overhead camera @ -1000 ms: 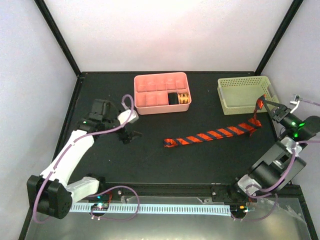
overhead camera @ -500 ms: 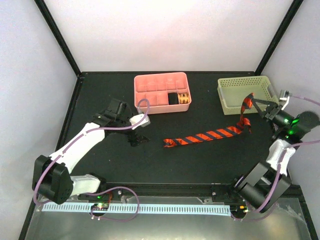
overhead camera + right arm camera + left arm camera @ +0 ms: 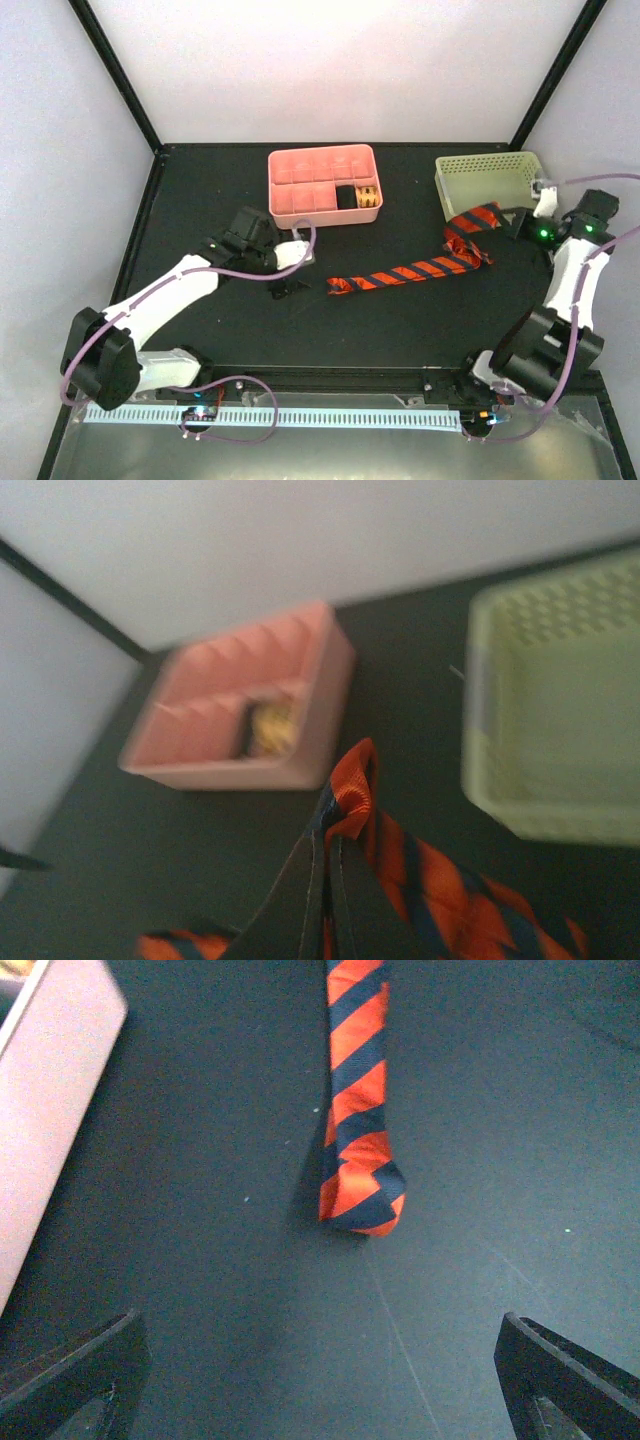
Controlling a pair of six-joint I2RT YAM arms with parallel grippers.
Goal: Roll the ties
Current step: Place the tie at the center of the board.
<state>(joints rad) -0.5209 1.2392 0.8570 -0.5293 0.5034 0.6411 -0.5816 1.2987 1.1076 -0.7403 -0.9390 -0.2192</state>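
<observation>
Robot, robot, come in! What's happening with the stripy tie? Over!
Right gripper shut on orange-red, navy-striped fabric tie, one end raised. Left gripper open, facing its free end, not touching. Tie between the grippers. Over.

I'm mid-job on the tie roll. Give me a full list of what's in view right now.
tie: one, orange-red with navy stripes, lying across the middle of the table, right end lifted in front of the basket.
tray: one, pink, divided, far middle of the table.
small items: two, one dark, one yellow-patterned, in the tray's near right compartments.
basket: one, pale green, far right.
table: one, black.
arms: two, white and black, left and right.
left claw: open, low beside the tie's left end, not touching it.
right claw: shut on the tie's right end.
</observation>
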